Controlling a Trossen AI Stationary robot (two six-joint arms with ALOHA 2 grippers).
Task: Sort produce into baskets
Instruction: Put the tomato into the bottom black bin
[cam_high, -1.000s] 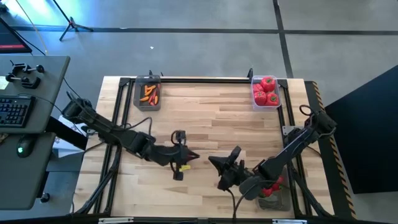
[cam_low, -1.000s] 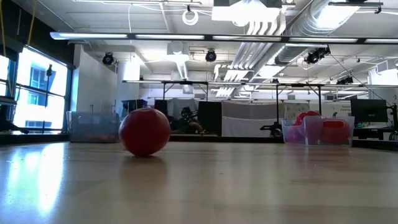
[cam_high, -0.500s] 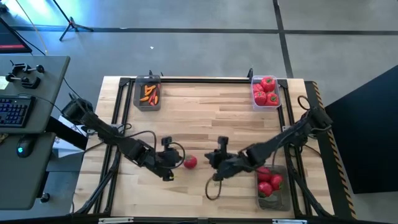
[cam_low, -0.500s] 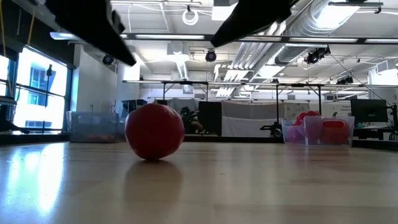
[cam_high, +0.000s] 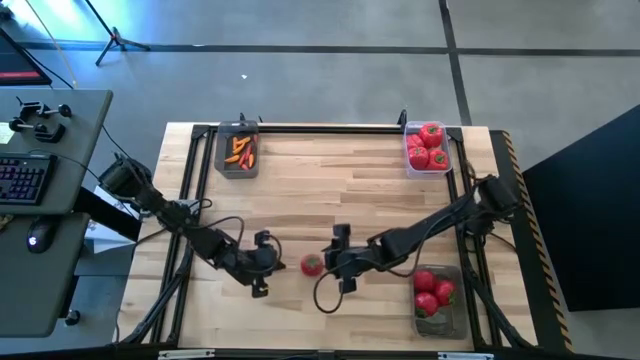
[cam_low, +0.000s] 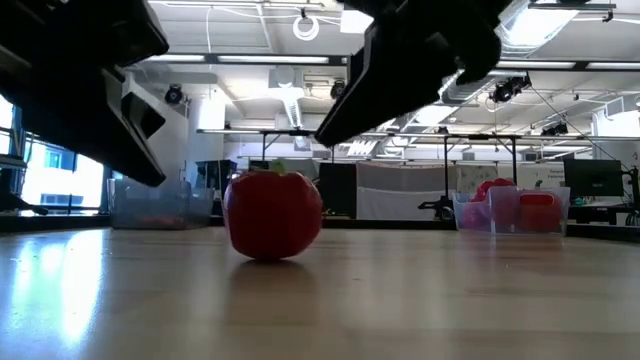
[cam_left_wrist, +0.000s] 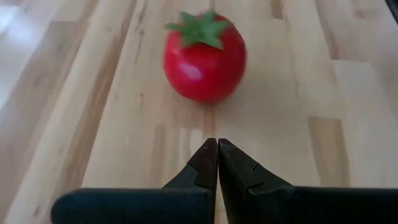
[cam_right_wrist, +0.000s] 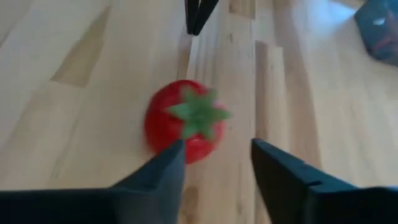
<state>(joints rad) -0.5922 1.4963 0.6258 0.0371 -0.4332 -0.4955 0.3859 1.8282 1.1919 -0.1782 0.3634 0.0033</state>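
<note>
Red and glossy, one loose tomato (cam_high: 311, 264) sits upright on the wooden table (cam_high: 340, 175), green top up, between the two grippers and touching neither. Three clear plastic baskets stand on the table: the carrot basket (cam_high: 238, 152) at the far left corner holds thin orange pieces, perhaps four, too small to count surely; the far right basket (cam_high: 427, 148) holds about four red bell peppers; the near right basket (cam_high: 436, 297) holds three or so red pieces, partly hidden by its wall. Going left to right, the left gripper (cam_left_wrist: 217, 163) lies low over the table with its two fingers pressed together, tips touching and holding nothing; the tomato is just ahead of those tips, apart from them. On its other side, the right gripper (cam_right_wrist: 214, 163) has its fingers partly open, the tomato just beyond the tips and roughly in line with the gap, not yet between them. Nothing stands between either gripper and the tomato. A black cable (cam_high: 322, 298) loops out from the right gripper.
</note>
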